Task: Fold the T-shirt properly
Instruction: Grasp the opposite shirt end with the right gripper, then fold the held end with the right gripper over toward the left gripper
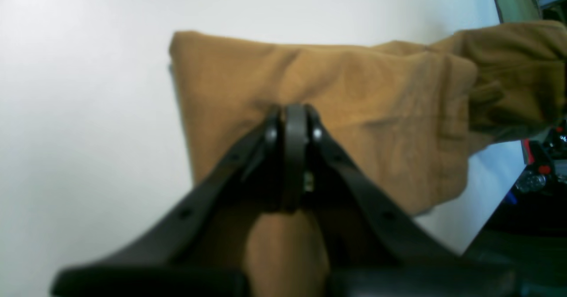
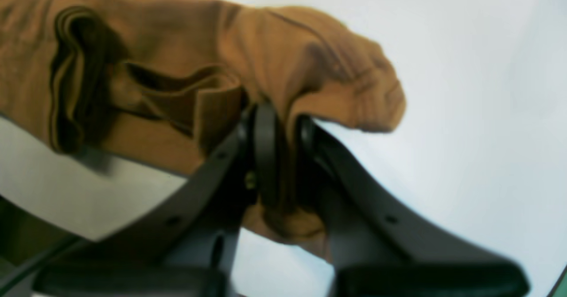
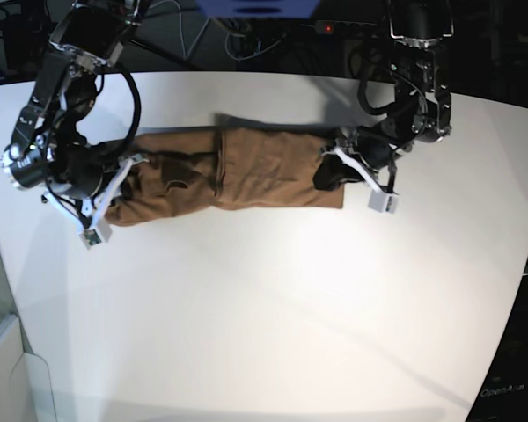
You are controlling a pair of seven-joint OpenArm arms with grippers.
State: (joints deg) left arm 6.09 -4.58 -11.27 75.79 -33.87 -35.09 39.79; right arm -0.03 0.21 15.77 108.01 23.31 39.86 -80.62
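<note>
Both arms reach low, pincers clamping opposite ends of T-shirt.

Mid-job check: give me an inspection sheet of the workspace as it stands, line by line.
Surface: white table, bare around the cloth.
Job's things: tan T-shirt lies as a long narrow band, bunched at the right arm's end.
Clutter: nothing seen.
Grippers: left gripper shut on the T-shirt's end; right gripper shut on the bunched end.
Cables: black loops on the right arm, more behind the table.
Surroundings: dark equipment beyond the far edge.
</note>
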